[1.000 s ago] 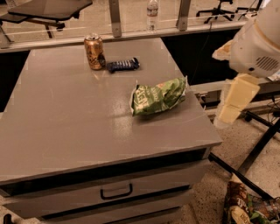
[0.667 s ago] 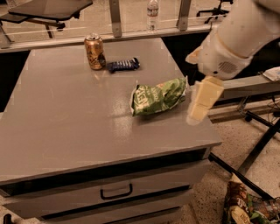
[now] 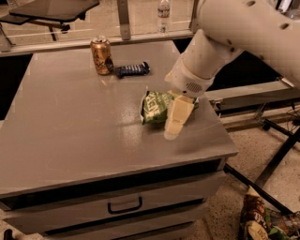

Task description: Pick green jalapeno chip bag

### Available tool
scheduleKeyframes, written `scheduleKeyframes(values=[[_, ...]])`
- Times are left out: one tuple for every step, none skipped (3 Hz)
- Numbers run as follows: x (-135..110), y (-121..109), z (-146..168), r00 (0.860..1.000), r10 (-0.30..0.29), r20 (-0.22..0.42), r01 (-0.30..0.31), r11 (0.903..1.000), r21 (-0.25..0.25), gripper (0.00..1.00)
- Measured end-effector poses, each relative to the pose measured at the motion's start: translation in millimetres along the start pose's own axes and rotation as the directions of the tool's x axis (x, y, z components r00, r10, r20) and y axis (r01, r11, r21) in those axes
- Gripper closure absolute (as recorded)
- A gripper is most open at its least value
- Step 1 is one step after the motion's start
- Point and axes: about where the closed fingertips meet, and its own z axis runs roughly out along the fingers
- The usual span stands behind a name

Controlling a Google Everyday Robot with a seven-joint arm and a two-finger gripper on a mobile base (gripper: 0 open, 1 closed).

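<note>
the gripper [image 3: 172, 130] hangs at the near right edge of the green jalapeno chip bag [image 3: 156, 106], right of centre on the counter [image 3: 70, 136]; it is wide open. best to shift left and straddle its middle.

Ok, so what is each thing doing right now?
green jalapeno chip bag: lying crinkled on the table
gripper: over the bag's right end
soda can: standing upright
dark blue wrapper: lying flat beside the can
drawer: shut
water bottle: upright, behind the table
</note>
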Motion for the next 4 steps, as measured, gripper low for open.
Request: scheduleKeyframes(values=[[0,1,-1,1.0,0.0,-0.001,0.0,1.0,0.001,0.18],[-1,1,-1,1.0,-0.003,-0.001,0.003,1.0,0.002,0.49],[-1,2,-1,1.0,-0.004,-0.002,0.004,1.0,0.002,0.72],[-10,-7,-18,1.0,-0.02,0.007,0.02,0.9989,0.042,0.95]])
